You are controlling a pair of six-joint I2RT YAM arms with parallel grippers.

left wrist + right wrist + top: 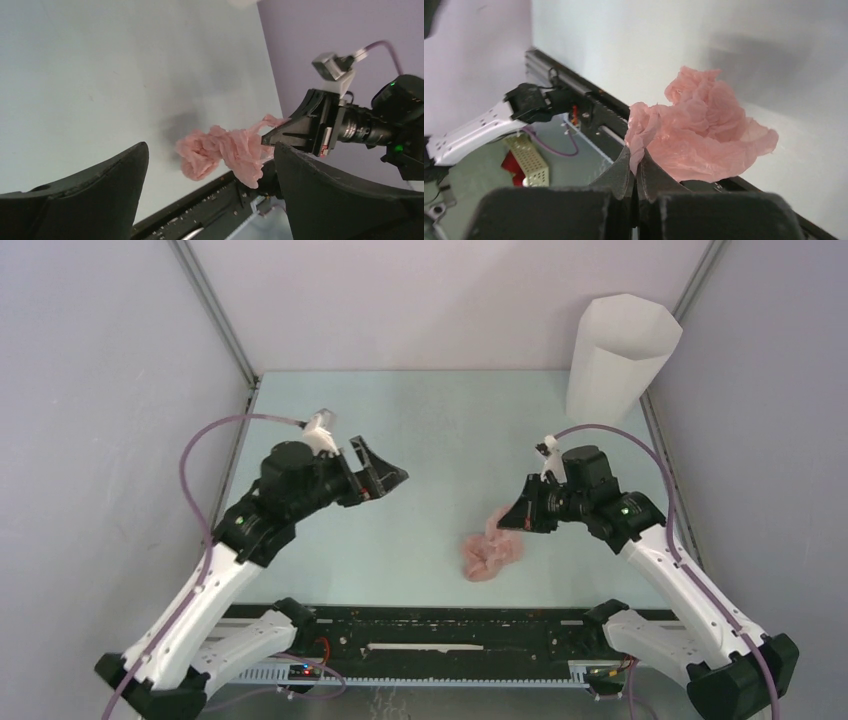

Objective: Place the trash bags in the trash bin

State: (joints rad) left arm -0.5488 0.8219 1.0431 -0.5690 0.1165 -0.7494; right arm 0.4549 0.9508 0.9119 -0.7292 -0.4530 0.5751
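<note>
Pinching trash bags [488,555], right end effector [503,522] hides the fold; left end effector [390,480] spread.

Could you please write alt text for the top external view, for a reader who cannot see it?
The right claw is shut on one end of a crumpled pink bag near the front edge of the table. The left claw hangs open and empty to the left, and a tall white bin stands upright at the far right.

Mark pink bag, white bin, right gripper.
crumpled translucent pink plastic bag [490,555]: top view, middle of the bunch.
tall white faceted plastic bin [610,370]: top view, outer wall.
right gripper [637,159]: right wrist view, between shut fingertips.
</note>
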